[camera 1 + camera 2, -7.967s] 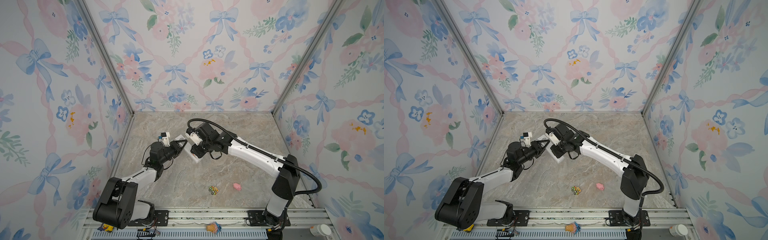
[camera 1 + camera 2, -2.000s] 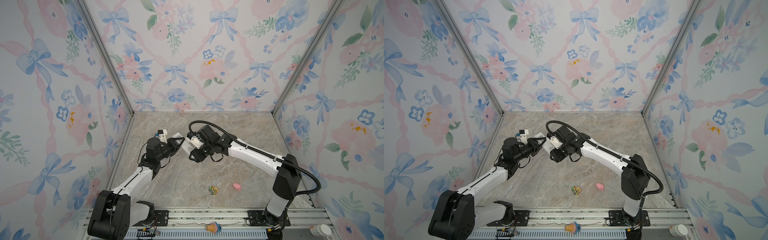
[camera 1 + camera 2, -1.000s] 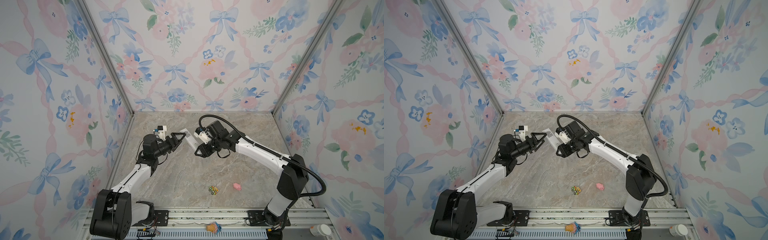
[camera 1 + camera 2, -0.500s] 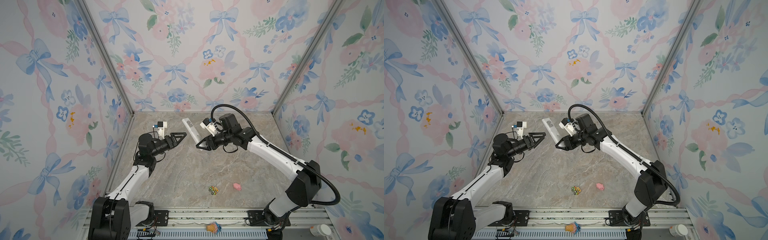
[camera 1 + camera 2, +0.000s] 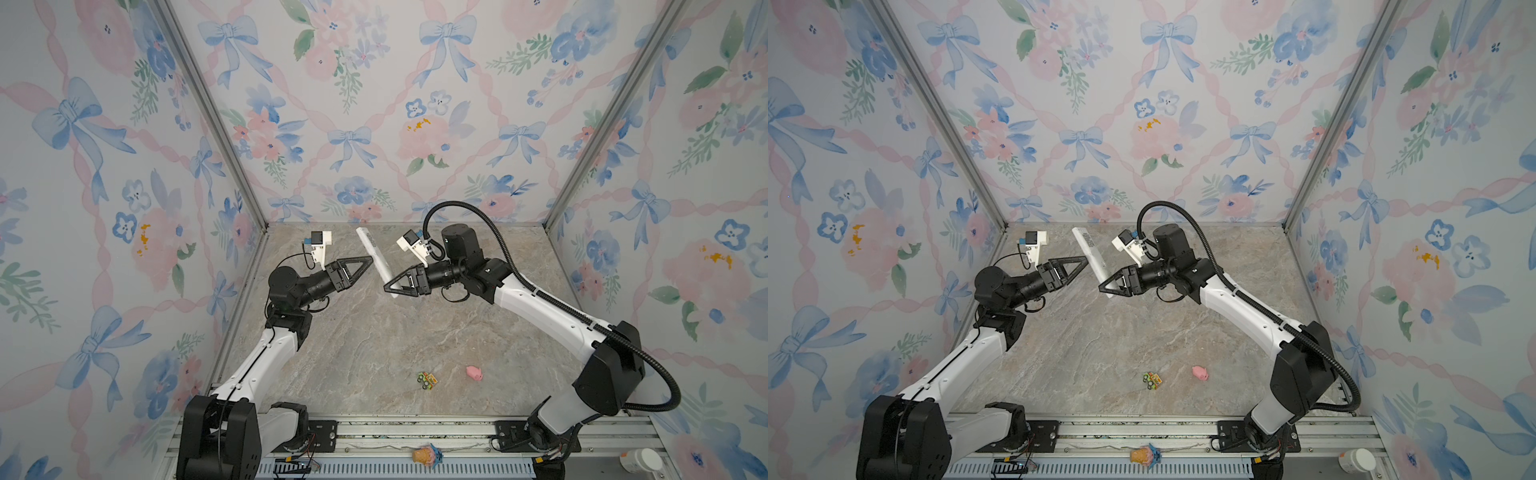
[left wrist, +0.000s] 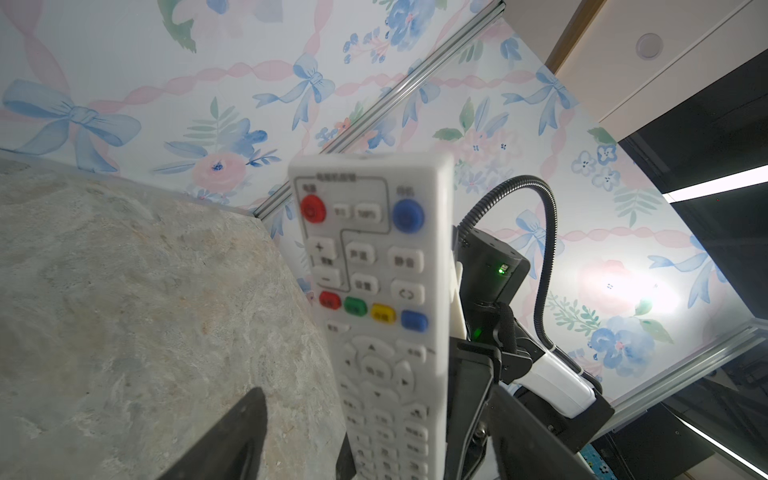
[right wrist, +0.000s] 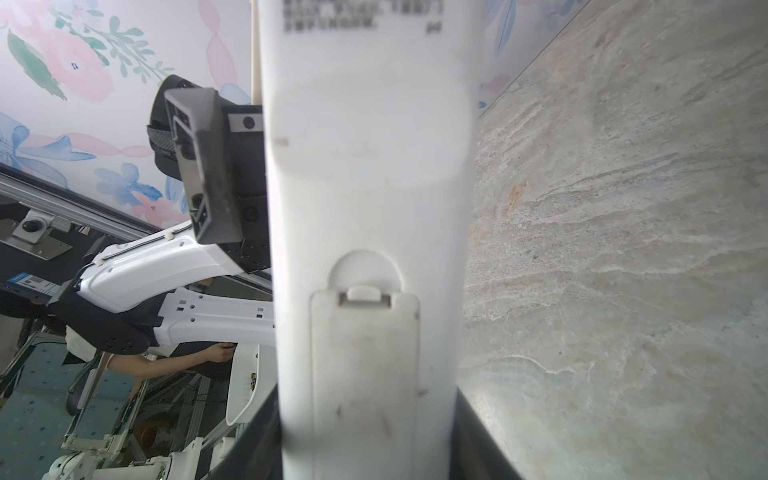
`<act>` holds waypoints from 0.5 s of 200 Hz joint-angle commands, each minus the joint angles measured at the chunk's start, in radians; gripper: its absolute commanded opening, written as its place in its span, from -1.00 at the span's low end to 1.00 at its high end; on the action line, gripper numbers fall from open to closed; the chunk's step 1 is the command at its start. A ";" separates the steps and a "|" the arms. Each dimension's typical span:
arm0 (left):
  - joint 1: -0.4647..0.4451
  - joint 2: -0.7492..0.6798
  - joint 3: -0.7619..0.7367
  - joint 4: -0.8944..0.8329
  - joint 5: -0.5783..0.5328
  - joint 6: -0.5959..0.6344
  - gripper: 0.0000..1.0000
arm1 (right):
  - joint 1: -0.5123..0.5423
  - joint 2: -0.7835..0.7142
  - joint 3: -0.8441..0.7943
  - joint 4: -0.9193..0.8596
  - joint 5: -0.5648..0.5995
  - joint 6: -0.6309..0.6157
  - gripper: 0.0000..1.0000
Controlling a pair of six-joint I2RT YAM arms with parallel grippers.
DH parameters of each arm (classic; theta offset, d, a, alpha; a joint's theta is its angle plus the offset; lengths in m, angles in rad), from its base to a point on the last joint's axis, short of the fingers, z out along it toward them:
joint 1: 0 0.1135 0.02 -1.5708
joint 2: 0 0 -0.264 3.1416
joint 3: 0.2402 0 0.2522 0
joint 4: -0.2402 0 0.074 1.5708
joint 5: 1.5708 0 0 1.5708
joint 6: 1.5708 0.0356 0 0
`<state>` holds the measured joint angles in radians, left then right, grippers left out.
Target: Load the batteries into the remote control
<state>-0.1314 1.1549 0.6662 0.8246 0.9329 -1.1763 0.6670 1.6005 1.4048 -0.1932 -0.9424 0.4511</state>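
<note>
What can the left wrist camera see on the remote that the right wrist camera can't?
Only the left wrist view shows the button face of the remote control: a round red button, a round blue button, and a row of coloured keys in red, green, yellow and blue. Only the right wrist view shows its plain white back, with the battery cover closed and its latch at one end. Both show the same remote, the marble table and the flowery wallpaper.

The 2 arms reach toward each other mid-air, left pincer (image 5: 365, 261) spread, right pincer (image 5: 390, 286) clamped.
</note>
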 commanded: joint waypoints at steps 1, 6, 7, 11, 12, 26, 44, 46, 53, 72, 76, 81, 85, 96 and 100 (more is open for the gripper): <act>-0.004 0.004 0.023 0.068 0.018 -0.026 0.67 | 0.015 -0.007 -0.004 0.075 -0.071 0.036 -0.65; -0.006 0.008 0.024 0.077 0.018 -0.032 0.67 | 0.017 -0.007 -0.005 0.081 -0.074 0.040 -0.65; -0.006 0.009 0.025 0.079 0.018 -0.034 0.67 | 0.016 -0.007 -0.005 0.083 -0.074 0.042 -0.65; -0.007 0.012 0.027 0.085 0.018 -0.039 0.67 | 0.017 -0.007 -0.008 0.093 -0.077 0.048 -0.65; -0.007 0.012 0.027 0.088 0.018 -0.039 0.67 | 0.017 -0.007 -0.008 0.095 -0.077 0.050 -0.65; -0.010 0.020 0.034 0.114 0.018 -0.054 0.67 | 0.022 -0.005 -0.016 0.127 -0.081 0.071 -0.65; -0.018 0.029 0.039 0.136 0.018 -0.068 0.65 | 0.023 -0.002 -0.018 0.146 -0.087 0.088 -0.65; -0.019 0.029 0.040 0.138 0.018 -0.069 0.65 | 0.023 -0.001 -0.018 0.147 -0.087 0.089 -0.64; -0.023 0.032 0.042 0.139 0.020 -0.067 0.64 | 0.025 0.001 -0.017 0.150 -0.090 0.091 -0.65; -0.033 0.038 0.043 0.142 0.020 -0.067 0.61 | 0.028 0.007 -0.013 0.155 -0.093 0.096 -0.65; -0.035 0.038 0.044 0.145 0.019 -0.068 0.59 | 0.028 0.008 -0.013 0.157 -0.093 0.098 -0.65; -0.036 0.038 0.042 0.147 0.017 -0.068 0.56 | 0.029 0.009 -0.013 0.160 -0.094 0.099 -0.65; -0.037 0.039 0.042 0.149 0.016 -0.069 0.54 | 0.030 0.010 -0.013 0.162 -0.095 0.101 -0.64; -0.039 0.040 0.041 0.152 0.014 -0.069 0.48 | 0.032 0.012 -0.013 0.170 -0.098 0.105 -0.64; -0.040 0.039 0.040 0.153 0.012 -0.069 0.46 | 0.034 0.013 -0.012 0.170 -0.098 0.108 -0.64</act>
<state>-0.1646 1.1881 0.6853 0.9283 0.9333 -1.2411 0.6842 1.6043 1.3933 -0.0845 -1.0035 0.5404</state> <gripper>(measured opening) 0.753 0.489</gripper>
